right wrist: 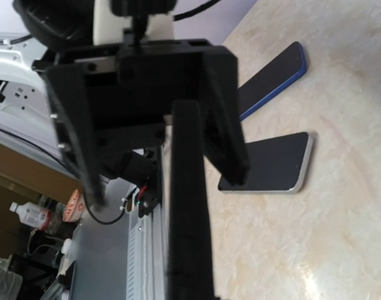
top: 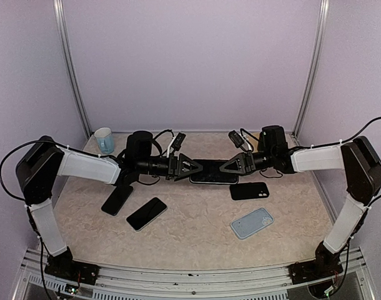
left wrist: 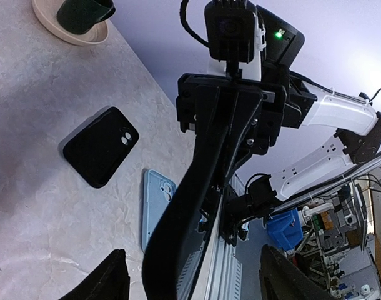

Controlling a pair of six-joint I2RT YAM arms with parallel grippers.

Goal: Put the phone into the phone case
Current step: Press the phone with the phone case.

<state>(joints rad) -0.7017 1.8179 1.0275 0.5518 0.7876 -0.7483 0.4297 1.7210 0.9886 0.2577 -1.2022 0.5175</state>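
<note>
A black phone [top: 213, 174] with a thick dark rim hangs above the table middle, between both grippers. My right gripper [top: 225, 166] is shut on its right end; in the right wrist view the phone [right wrist: 189, 219] runs edge-on down the middle and hides my own fingers. My left gripper [top: 193, 167] is open around its left end. In the left wrist view its fingers [left wrist: 109, 278] stand wide on either side of the phone [left wrist: 178, 231]. A black case [top: 249, 190] and a light blue case [top: 252, 223] lie on the table to the right.
A silver-edged phone [top: 146, 214] and a blue-edged phone [top: 117, 199] lie at the left front. A pale blue mug [top: 103, 140] stands at the back left. A dark cup on a saucer [left wrist: 78, 19] shows in the left wrist view. Metal rails run along the near edge.
</note>
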